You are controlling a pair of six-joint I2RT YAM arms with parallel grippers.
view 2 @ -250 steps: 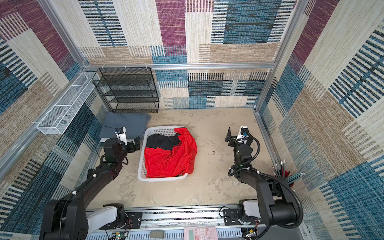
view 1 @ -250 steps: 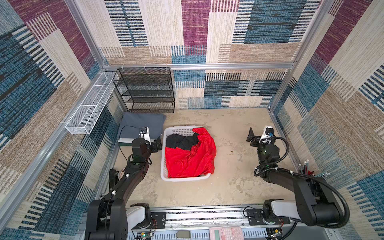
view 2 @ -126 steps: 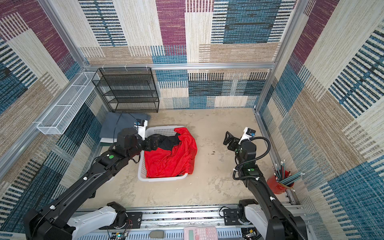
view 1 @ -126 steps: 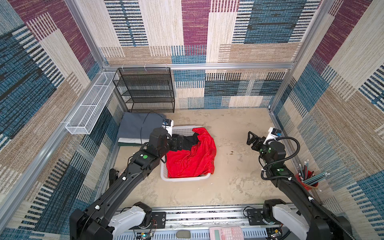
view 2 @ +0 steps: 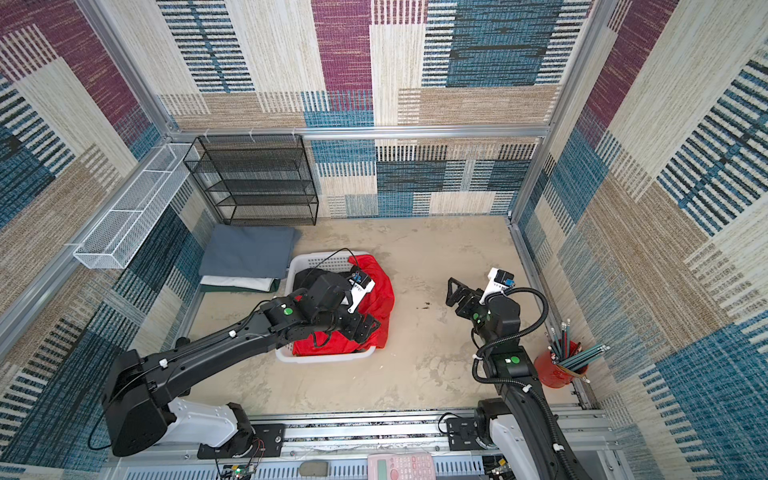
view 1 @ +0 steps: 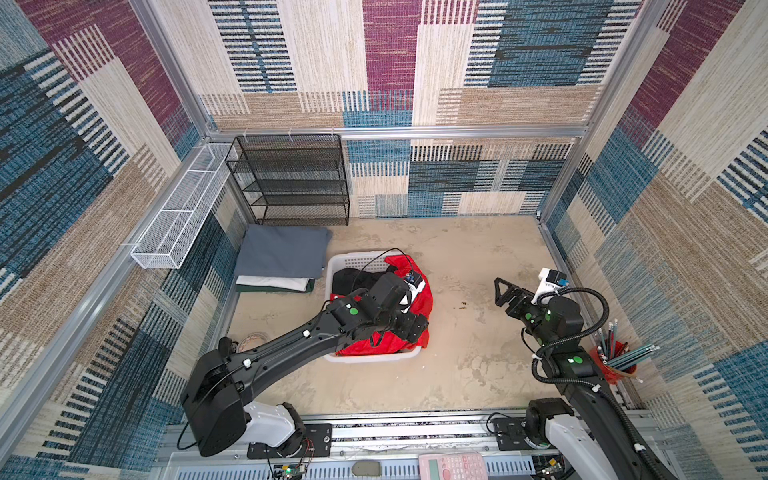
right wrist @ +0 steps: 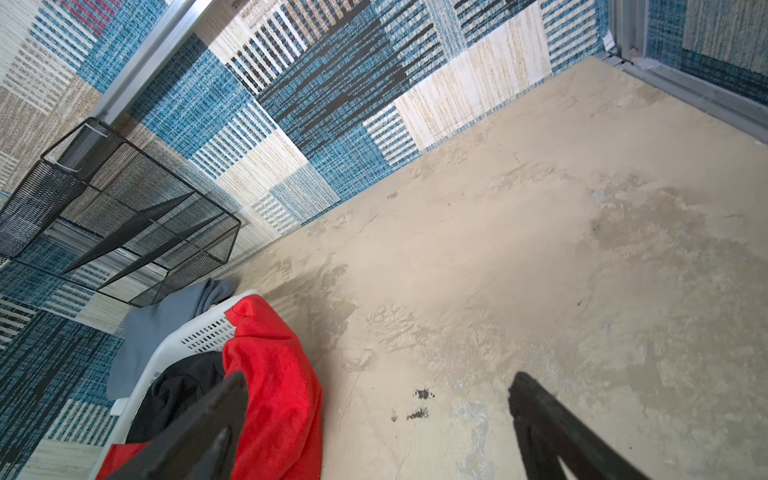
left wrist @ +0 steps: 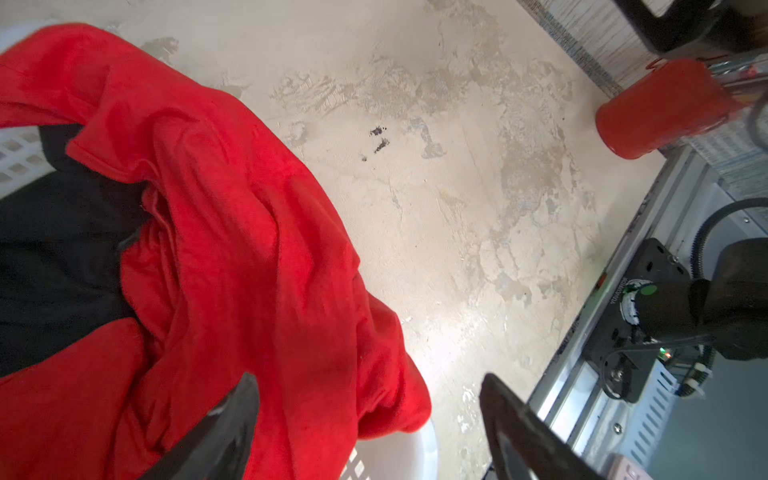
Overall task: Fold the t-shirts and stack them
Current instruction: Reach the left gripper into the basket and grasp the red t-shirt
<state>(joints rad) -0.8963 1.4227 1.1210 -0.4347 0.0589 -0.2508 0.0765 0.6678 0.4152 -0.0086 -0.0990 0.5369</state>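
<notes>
A crumpled red t-shirt [view 1: 424, 299] [view 2: 380, 291] [left wrist: 232, 232] [right wrist: 270, 374] fills the white basket [view 1: 357, 262] [view 2: 320, 259] [left wrist: 395, 453] and hangs over its right rim. A black t-shirt [view 1: 349, 278] [left wrist: 50, 249] [right wrist: 178, 386] lies under it at the far left. My left gripper [view 1: 409, 326] [view 2: 365, 326] [left wrist: 368, 380] hovers open over the basket's near right corner, with red cloth between its jaws but not gripped. My right gripper [view 1: 505, 293] [view 2: 455, 291] [right wrist: 379, 376] stands open above bare table, right of the basket. A folded grey t-shirt [view 1: 282, 249] tops a white and a dark green one.
A black mesh shelf [view 1: 291, 178] stands against the back wall and a white wire tray [view 1: 178, 220] hangs on the left wall. A red cup of pencils [view 1: 615, 357] [left wrist: 656, 108] sits at the right edge. A tape roll [view 1: 251, 338] lies near the left arm.
My left arm has swung from the basket's left side across it to its near right corner, jaws narrowing slightly. My right arm has drawn back a little toward the front right.
</notes>
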